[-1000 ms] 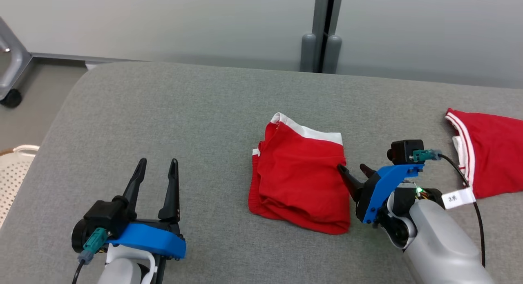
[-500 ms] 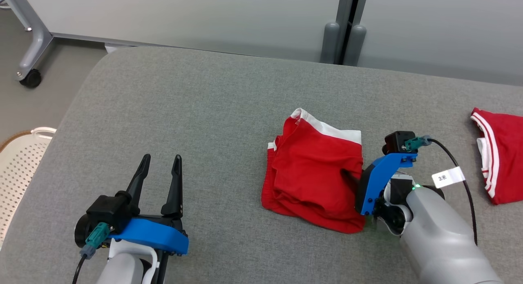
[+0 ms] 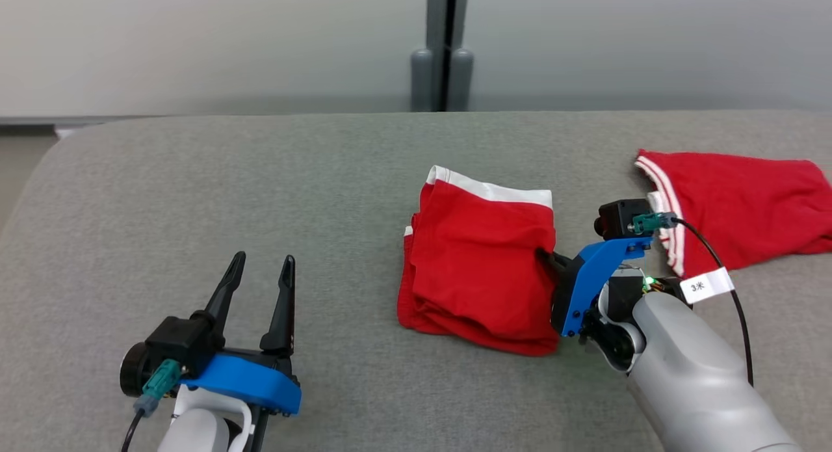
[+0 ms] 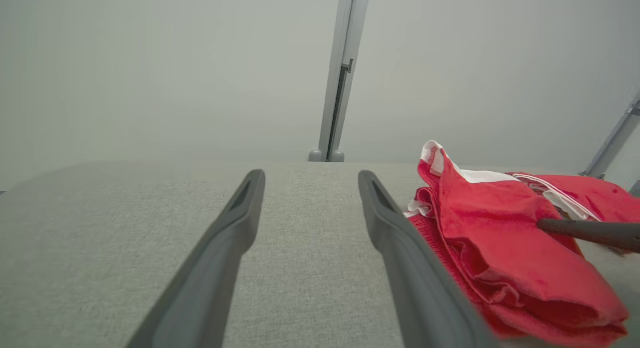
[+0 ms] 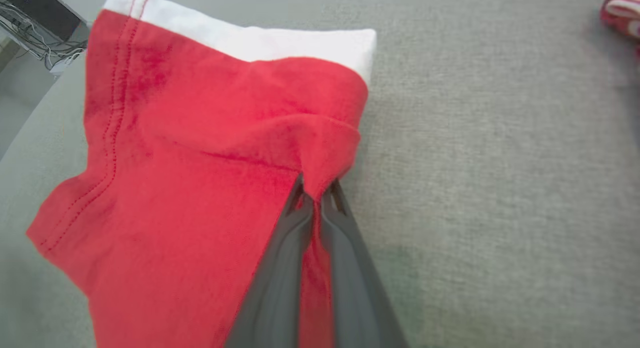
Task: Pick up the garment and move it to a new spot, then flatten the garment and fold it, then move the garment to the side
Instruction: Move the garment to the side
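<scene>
A folded red garment (image 3: 478, 263) with a white band along its far edge lies on the grey cushion (image 3: 227, 192). My right gripper (image 3: 549, 257) is shut on the garment's right edge; in the right wrist view its two fingers pinch a bunched fold of red cloth (image 5: 316, 190). The left wrist view has the garment (image 4: 492, 248) at the right, with a dark finger of the right gripper (image 4: 590, 232) reaching into it. My left gripper (image 3: 260, 273) stands open over bare cushion at the lower left, well left of the garment, nothing between its fingers.
A second red garment (image 3: 734, 208) with white stripes lies at the right, just beyond my right wrist. A grey wall with a vertical post (image 3: 442, 49) runs behind the cushion. The cushion's rounded left edge (image 3: 39, 172) falls away at the left.
My right gripper moved onto the garment's right edge and shut on it, bunching the cloth. The head camera shifted, so the whole picture slid. The left gripper stayed open in place.
</scene>
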